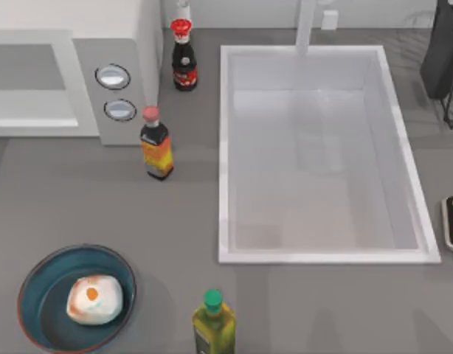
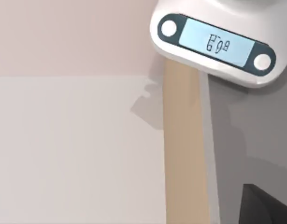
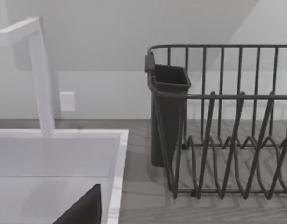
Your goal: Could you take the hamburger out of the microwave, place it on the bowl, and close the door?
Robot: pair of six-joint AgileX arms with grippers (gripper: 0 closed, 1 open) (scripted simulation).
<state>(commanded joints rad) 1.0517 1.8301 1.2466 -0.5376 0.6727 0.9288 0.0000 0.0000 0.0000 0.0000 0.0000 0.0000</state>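
Hamburger (image 1: 94,299) is sitting inside the bowl (image 1: 42,271) at the near left corner of the table (image 1: 79,199), its orange spot facing up, nothing touching it. Just to the right along the near edge, a green-capped oil bottle (image 1: 213,330) is standing upright. Farther back, a dark sauce bottle with a pink cap (image 1: 156,144) is standing just in front of the microwave (image 1: 130,55), near its two round knobs (image 1: 113,77). The door (image 1: 31,81) is not lying flush with the front of the microwave, so it is reading as open. Behind that, a red-capped dark bottle (image 1: 184,57) is standing beside the microwave's right side. The white sink basin (image 1: 226,147) is taking up the middle and right of the table, with a white faucet (image 1: 306,26) rising at its far edge. A digital kitchen scale (image 2: 213,44) is resting at the right edge of the table, and a dark wire dish rack (image 3: 227,126) with a cutlery cup (image 3: 168,112) is standing at the far right corner.

Neither gripper's fingers are appearing clearly enough for me to tell whether they are released or clenched; only dark slivers are sitting at the edges of both wrist views.
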